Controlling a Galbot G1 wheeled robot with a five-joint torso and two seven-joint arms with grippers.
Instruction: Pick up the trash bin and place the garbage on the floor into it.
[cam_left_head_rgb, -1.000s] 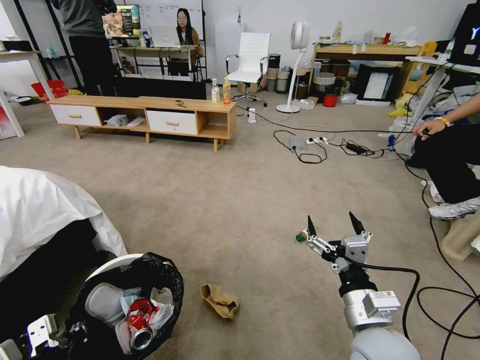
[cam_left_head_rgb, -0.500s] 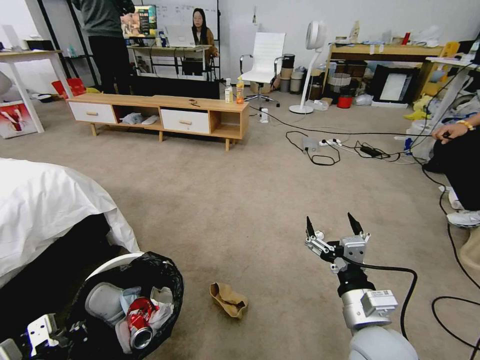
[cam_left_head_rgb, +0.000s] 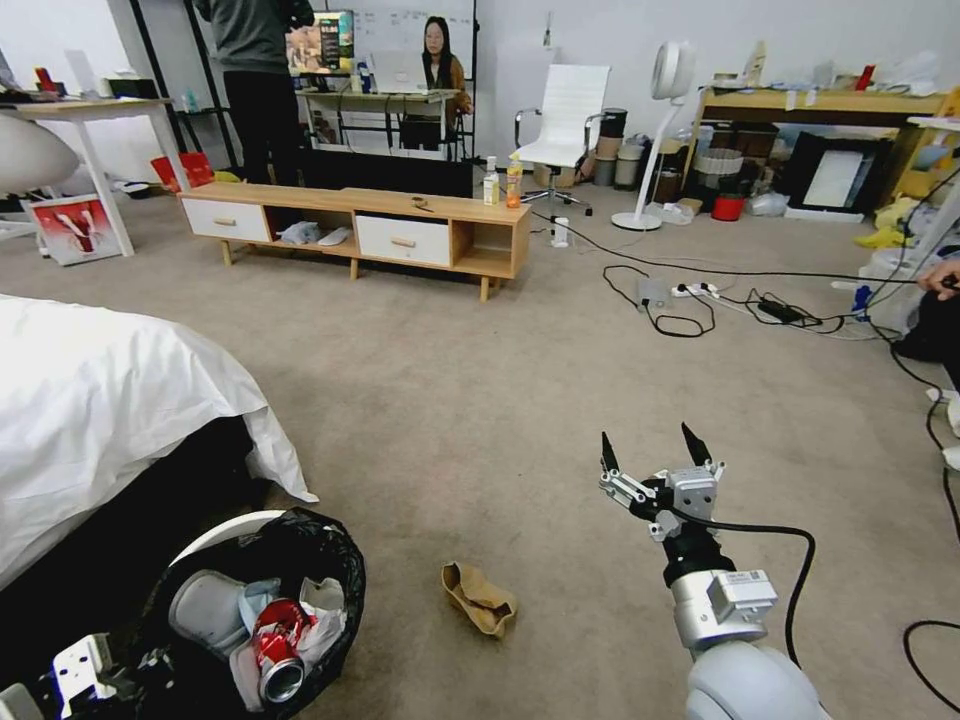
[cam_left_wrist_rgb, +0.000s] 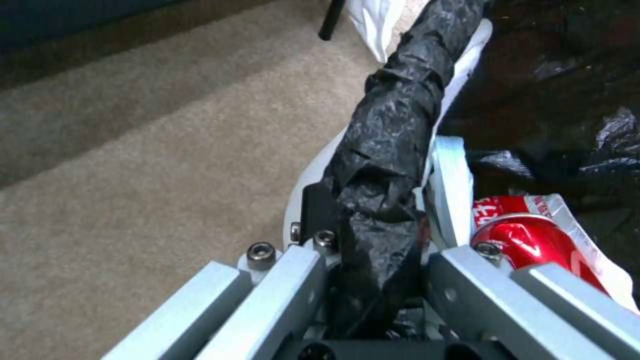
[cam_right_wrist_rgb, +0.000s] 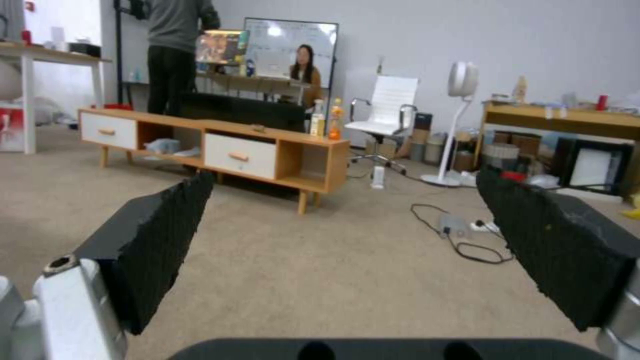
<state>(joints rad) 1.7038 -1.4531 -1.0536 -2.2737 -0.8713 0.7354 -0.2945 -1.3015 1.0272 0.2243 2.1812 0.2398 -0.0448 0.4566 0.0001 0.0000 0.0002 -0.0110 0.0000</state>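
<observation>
Bin (cam_left_head_rgb: 215, 545) sits at the lower left of the head frame, beside the bed (cam_left_head_rgb: 100, 400), its bagged rim clenched in the left tool (cam_left_wrist_rgb: 373, 235). A red can (cam_left_head_rgb: 278, 650) and tissues lie inside. Torn cardboard (cam_left_head_rgb: 480, 598) lies on the floor (cam_left_head_rgb: 450, 400) at lower centre. The right tool (cam_left_head_rgb: 648, 452) hangs released above the carpet, lower right.

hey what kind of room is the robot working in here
Likely a lab or office set up as a mock bedroom: a bed with a white sheet, a low wooden TV cabinet on beige carpet, plus desks and loose power cables.
</observation>
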